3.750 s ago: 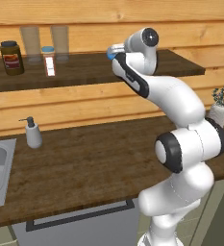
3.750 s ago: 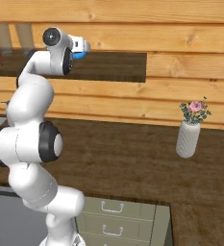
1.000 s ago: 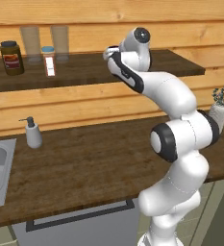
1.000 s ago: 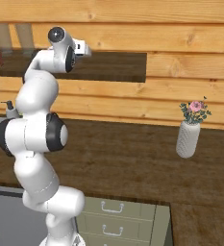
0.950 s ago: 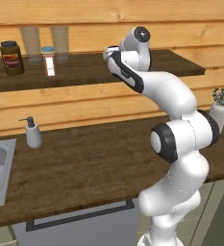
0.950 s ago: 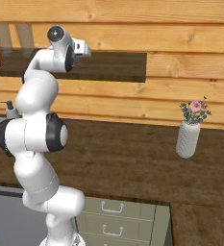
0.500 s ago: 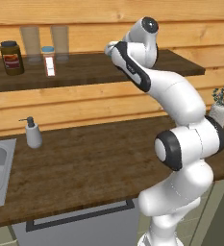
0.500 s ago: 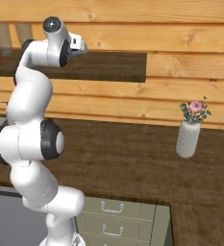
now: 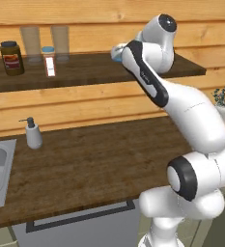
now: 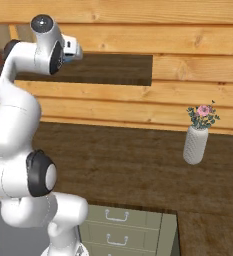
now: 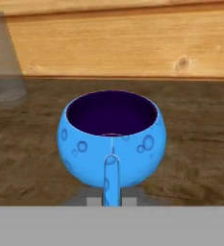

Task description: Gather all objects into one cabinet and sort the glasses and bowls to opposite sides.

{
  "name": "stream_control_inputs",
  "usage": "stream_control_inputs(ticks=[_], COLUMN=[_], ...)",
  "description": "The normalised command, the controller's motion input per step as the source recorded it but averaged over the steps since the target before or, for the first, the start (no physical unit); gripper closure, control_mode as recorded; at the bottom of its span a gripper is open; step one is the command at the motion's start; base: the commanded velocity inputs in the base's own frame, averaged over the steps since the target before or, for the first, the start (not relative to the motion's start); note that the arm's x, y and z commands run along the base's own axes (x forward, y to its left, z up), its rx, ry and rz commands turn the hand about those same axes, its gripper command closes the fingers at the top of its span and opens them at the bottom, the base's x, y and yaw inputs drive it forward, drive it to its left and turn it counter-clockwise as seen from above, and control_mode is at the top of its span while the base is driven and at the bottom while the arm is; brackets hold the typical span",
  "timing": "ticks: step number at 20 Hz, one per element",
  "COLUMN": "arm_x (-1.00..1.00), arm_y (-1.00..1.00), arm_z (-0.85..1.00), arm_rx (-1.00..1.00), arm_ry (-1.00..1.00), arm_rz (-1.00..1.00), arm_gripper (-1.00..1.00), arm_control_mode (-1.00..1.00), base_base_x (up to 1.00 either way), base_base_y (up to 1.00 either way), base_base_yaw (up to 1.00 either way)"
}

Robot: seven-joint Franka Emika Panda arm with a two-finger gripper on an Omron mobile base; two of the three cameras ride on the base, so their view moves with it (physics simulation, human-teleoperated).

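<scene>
Nearest in the hand view, at bottom centre, the blue cup's [image 11: 112,139] handle is seen pointing at the camera. The cup stands upright on the dark wooden shelf [image 11: 200,139]. Claw [image 11: 111,198] state: cannot be told. Judged rigid, glossy, likely slippery and breakable; light. Handle or rim suggested for grasping. Further back, upper left, a clear glass [image 11: 4,62] is noted.

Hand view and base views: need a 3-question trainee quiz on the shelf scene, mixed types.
1. True or false: the blue cup stands upright on the shelf.
2. Multiple choice: the cup's handle points A) toward the hand camera, B) toward the wall, C) sideways.
3. Fill in: on the counter, the soap dispenser stands beside the ____.
Key: 1 true; 2 A; 3 sink.
</scene>
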Motion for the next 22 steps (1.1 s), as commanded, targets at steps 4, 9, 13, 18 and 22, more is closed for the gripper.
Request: stream_control_inputs(ticks=[4, 9, 13, 18, 22], arm_x=[-1.00, -1.00, -1.00, -0.99, -0.47], arm_y=[0.22, 0.10, 0.00, -0.02, 0.00], arm_z=[-0.07, 0.09, 0.39, 0.50, 0.04], arm_rx=[-0.01, 0.00, 0.03, 0.09, 0.01], arm_ry=[-0.10, -0.01, 0.00, 0.00, 0.00], arm_rz=[0.04, 0.00, 0.00, 0.00, -0.02], arm_gripper=[1.00, 1.00, 1.00, 1.00, 1.00], arm_control_mode=[-1.00, -1.00, -1.00, -1.00, -1.00], base_base_x=[0.00, 0.00, 0.00, 0.00, 0.00], base_base_y=[0.00, 0.00, 0.00, 0.00, 0.00], base_base_yaw=[0.00, 0.00, 0.00, 0.00, 0.00])
